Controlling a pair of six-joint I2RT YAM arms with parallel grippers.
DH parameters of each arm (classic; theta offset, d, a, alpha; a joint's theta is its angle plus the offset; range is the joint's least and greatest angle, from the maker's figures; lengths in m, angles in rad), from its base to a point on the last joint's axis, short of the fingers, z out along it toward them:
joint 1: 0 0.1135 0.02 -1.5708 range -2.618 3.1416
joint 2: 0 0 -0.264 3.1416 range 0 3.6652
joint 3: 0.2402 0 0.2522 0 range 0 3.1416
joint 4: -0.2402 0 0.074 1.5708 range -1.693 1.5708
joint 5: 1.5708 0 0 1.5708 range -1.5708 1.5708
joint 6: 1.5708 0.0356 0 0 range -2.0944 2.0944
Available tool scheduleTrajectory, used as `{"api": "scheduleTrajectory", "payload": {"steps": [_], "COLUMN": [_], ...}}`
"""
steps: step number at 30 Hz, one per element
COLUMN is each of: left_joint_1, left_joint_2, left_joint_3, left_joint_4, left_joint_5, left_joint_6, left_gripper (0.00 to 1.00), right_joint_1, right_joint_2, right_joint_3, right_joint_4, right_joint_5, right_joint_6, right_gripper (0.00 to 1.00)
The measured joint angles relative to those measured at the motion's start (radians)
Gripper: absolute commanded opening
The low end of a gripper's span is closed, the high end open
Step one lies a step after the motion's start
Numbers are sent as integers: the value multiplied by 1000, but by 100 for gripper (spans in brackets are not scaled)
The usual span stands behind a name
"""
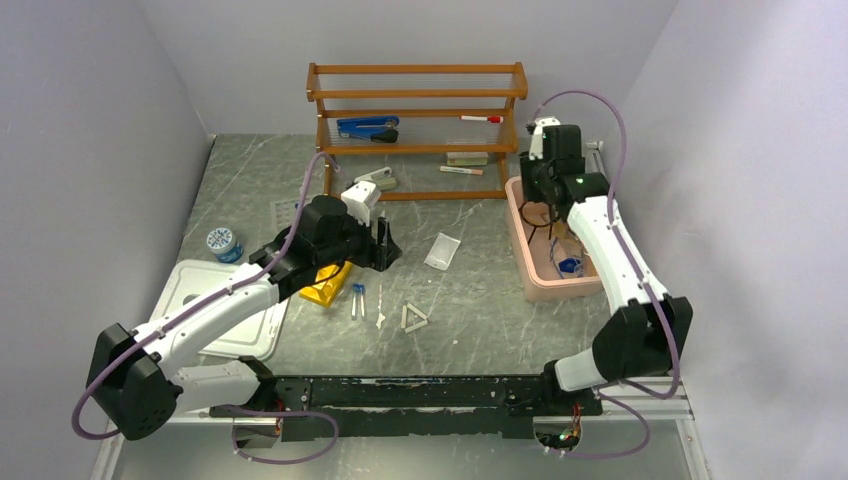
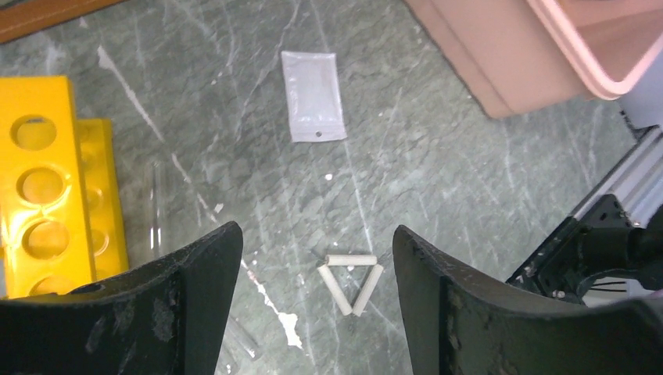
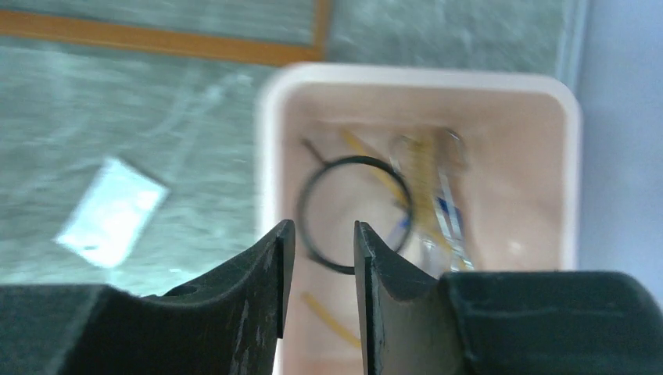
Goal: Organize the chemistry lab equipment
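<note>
While left jaws gape, white triangle [image 2: 351, 283] lies between.

Even, soft overhead light with faint shadows; the right wrist view is blurred beyond the gripper, the other 2 views sharp

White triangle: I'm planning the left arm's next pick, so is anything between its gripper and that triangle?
Nothing visible does. The white triangle lies on the tabletop, seen between the fingers of the open left gripper. The clear bag lies beyond it and the yellow rack off to one side, both apart from it.
</note>
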Motion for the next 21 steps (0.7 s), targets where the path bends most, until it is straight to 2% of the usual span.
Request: {"api": "scheduleTrajectory", "payload": {"steps": [6, 11, 14, 17, 21], "left_joint_1": [0, 0, 0, 0, 0], "left_joint_2": [20, 39, 84, 146, 176], "left_joint_3": [-3, -36, -47, -51, -86], "left_joint_4": [-96, -175, -223, -251, -251], "left_joint_5": [-92, -192, -226, -239, -220], "left_joint_6": [-10, -45, -71, -81, -76], "left_gripper": [67, 65, 58, 54, 53], "right_joint_1": [148, 296, 383, 465, 554], "right_joint_2": [-126, -185, -180, -159, -111], "right_joint_3": [-16, -124, -209, -290, -340], "right_joint_4": [86, 198, 251, 286, 302], "right_joint_5": [-56, -83, -77, -60, -35], "right_joint_6": [180, 352, 439, 517, 578], "right_gripper": [36, 28, 26, 29, 34]}}
